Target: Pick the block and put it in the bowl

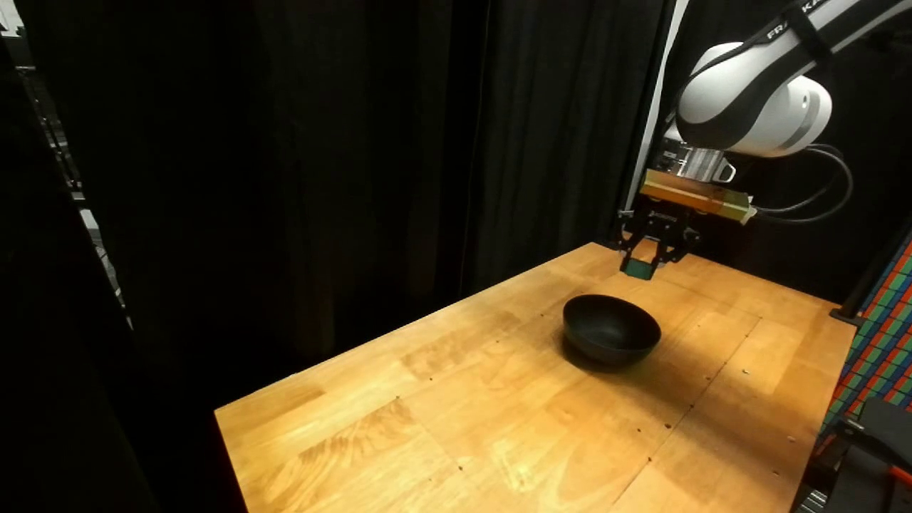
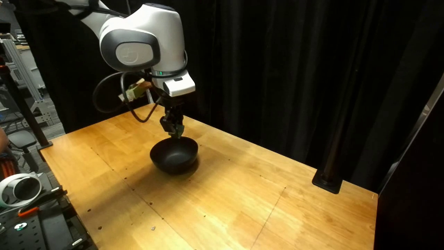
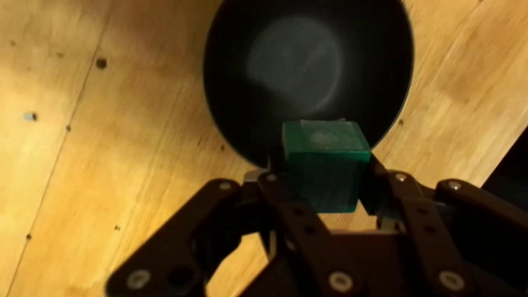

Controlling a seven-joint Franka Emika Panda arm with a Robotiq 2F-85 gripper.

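Note:
The block [image 3: 326, 177] is a small teal-green cube. It sits between the two fingers of my gripper [image 3: 324, 167], which are shut on its sides. The block also shows at the fingertips in both exterior views [image 1: 638, 268] [image 2: 179, 131]. The black bowl [image 3: 288, 66] stands upright on the table, with a bare inside in the wrist view. The bowl also shows in both exterior views [image 1: 611, 333] [image 2: 173, 156]. My gripper [image 1: 638, 263] holds the block above the table and higher than the bowl, near the bowl's rim. In the wrist view the block overlaps the bowl's near rim.
The wooden table [image 1: 499, 413] carries the bowl. Black curtains [image 1: 356, 178] hang along its far side. A black post base [image 2: 327, 181] is fixed at the table edge. A dark cart [image 2: 45, 222] with a white ring-shaped object stands beside the table. A tiny grey scrap [image 2: 153, 228] lies on the wood.

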